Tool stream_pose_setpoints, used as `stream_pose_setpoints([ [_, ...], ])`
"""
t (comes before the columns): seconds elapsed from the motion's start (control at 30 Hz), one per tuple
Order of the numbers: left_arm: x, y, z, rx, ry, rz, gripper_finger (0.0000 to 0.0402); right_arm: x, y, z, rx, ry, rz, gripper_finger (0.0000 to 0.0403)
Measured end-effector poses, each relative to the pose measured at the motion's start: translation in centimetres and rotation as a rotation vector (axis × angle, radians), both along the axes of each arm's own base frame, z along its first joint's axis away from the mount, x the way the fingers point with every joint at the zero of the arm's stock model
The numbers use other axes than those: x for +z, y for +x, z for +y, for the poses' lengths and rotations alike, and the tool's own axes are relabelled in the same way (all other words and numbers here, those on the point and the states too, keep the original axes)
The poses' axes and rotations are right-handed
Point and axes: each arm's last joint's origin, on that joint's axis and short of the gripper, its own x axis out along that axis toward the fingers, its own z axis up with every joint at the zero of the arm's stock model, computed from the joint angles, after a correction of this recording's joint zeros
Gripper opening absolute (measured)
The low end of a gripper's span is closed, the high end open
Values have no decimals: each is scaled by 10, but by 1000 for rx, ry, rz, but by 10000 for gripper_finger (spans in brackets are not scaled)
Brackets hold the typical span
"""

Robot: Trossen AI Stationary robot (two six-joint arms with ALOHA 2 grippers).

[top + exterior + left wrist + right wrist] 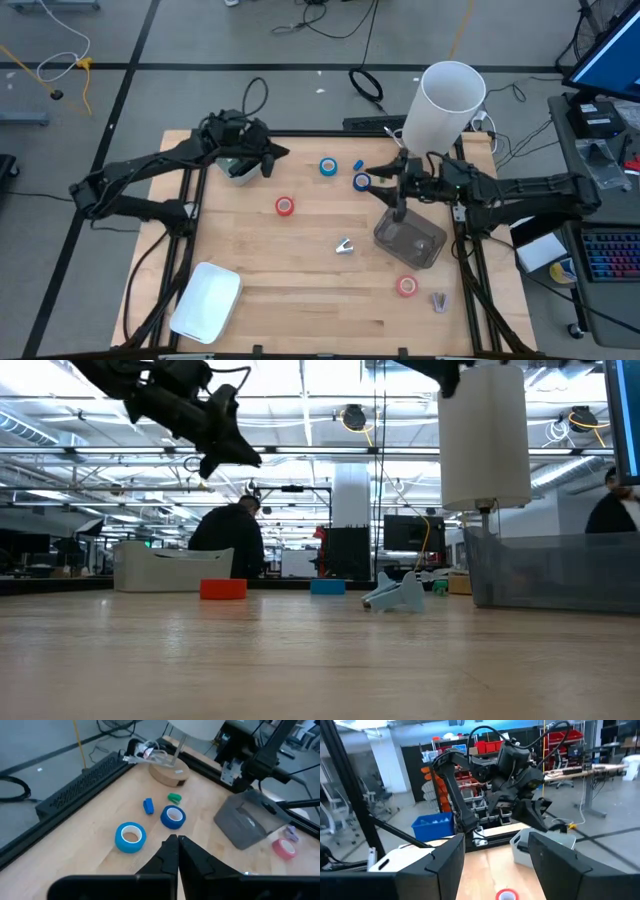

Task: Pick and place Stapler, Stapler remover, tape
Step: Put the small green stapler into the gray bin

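Over at the near-left corner of the worktop (300,310): white tray (206,301), lying flat, nothing in it. Up at the far-left edge, left end effector (272,155) raised above the wood, fingers pinched fully together, gripping nothing; just beside it, a white bowl-like container (238,171) tucked under the wrist.

Moving right across the wood: red tape roll (285,206) flat, left of centre, alone. Farther back, light blue tape roll (328,167), with a small blue bit (358,165) just beside it, then darker blue tape roll (361,181) just in front of that bit. In the left wrist view, both blue rolls straight ahead of the closed fingertips (176,840), small green bit (174,797) beyond them.

Centre, nearer the front: small silvery staple remover (344,246), apart from everything else.

Right of centre: right end effector (398,213) held level above the far edge of the clear grey bin (410,241), fingers spread wide, empty. Behind it, tall white cylinder (441,105) standing on a round wooden base at the back edge.

Near-right: second red tape roll (406,286) flat in front of the bin, and a small grey stapler-like item (440,301) just beyond it toward the corner.
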Motion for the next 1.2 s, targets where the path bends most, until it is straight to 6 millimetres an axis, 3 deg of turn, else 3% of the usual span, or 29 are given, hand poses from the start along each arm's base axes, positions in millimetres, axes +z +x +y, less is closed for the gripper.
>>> stream_pose_setpoints([
  [0.3, -13, -22, -14, 34, -5, 0, 32, 31, 48, -14, -40, -62, 284, 210],
  [0.53, -26, -36, -22, 90, -10, -30, 33, 36, 77, -39, -101, -53, 537, 210],
  [0.9, -28, -41, -23, 126, 19, -37, 33, 3, 109, -100, -244, 24, 700, 210],
  [1.2, -28, -43, -20, 149, 30, -30, 33, -36, 122, -124, -323, 184, 804, 210],
])
